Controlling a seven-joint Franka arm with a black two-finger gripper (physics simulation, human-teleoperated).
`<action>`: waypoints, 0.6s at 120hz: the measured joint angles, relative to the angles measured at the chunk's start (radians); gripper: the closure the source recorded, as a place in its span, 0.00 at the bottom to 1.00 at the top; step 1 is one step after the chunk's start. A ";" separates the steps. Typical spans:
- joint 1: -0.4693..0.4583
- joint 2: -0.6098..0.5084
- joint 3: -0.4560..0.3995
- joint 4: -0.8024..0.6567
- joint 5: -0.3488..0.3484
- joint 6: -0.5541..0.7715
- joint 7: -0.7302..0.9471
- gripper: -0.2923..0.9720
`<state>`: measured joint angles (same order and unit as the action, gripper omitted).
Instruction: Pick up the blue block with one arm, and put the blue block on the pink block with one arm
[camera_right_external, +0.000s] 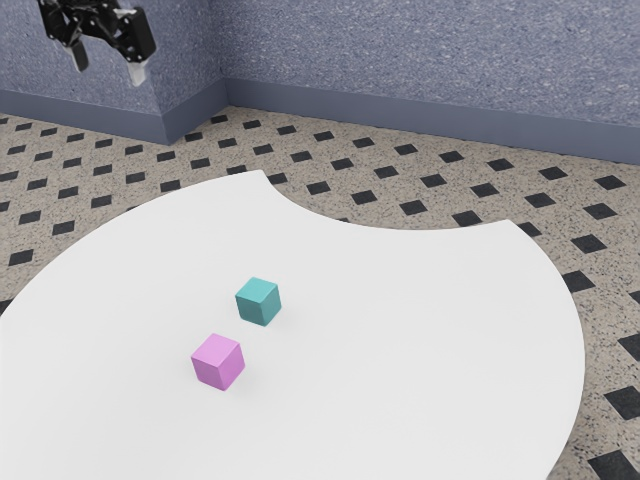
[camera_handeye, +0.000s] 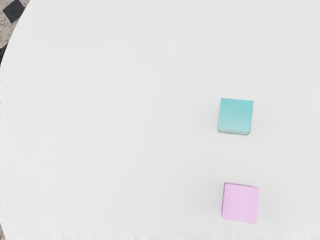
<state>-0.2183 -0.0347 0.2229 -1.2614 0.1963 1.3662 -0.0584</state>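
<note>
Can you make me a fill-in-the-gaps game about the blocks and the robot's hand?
The number of blocks on the table is ____.
The blue block and the pink block do ____ touch.
The gripper hangs high up, open, holding ____.
Missing words: two, not, nothing.

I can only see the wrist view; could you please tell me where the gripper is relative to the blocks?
Observer: The gripper hangs high at the exterior view's upper left, far above and apart from the blue block.
Operator: Thank you; is it open?
Observer: Yes, open, and holding nothing.
Operator: Is there anything about the table I cannot see?
Observer: The white table has a curved notch in its far edge.
</note>
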 joint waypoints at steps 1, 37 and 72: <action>0.000 0.000 0.000 0.000 0.000 -0.001 0.000 0.23; 0.008 -0.001 0.006 -0.039 0.005 -0.026 -0.006 0.23; 0.018 0.001 0.049 -0.069 -0.008 -0.051 0.047 0.23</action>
<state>-0.2003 -0.0333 0.2720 -1.3301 0.1887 1.3150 -0.0119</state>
